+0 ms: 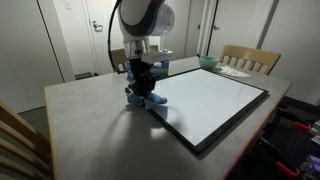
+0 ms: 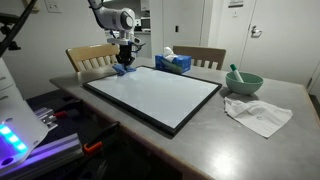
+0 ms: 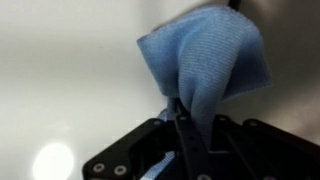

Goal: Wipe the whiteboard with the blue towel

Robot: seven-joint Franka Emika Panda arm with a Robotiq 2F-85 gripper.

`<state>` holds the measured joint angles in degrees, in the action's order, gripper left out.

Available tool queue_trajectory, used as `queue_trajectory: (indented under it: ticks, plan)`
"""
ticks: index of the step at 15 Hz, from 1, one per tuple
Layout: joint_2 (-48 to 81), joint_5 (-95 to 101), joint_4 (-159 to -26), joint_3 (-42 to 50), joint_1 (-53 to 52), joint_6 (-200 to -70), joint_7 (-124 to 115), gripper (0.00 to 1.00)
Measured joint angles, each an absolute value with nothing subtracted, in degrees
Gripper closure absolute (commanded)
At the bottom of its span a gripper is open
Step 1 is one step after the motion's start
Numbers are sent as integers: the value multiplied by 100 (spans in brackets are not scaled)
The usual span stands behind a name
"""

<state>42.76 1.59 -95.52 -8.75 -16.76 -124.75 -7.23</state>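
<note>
- We list a grey desk (image 1: 80,110) bearing a large, flat, black-framed whiteboard (image 1: 210,100).
- The fingers (image 3: 183,128) pinch a small soft blue towel (image 3: 205,60) at one board corner; the board stretches away.

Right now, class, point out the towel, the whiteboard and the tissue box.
towel (image 3: 205,60): wrist view, middle of the bunched blue cloth.
whiteboard (image 2: 150,95): an exterior view, bare white middle of the board.
tissue box (image 2: 173,65): an exterior view, its blue front side.
</note>
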Motion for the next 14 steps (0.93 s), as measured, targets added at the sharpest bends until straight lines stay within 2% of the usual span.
queue_trajectory:
  ticks: [8,14]
  plan:
    - [4249,273,-9577,-750,-1849,-12609,-1195,96]
    - [3901,419,-10272,-615,-2021,-13404,-1722,96]
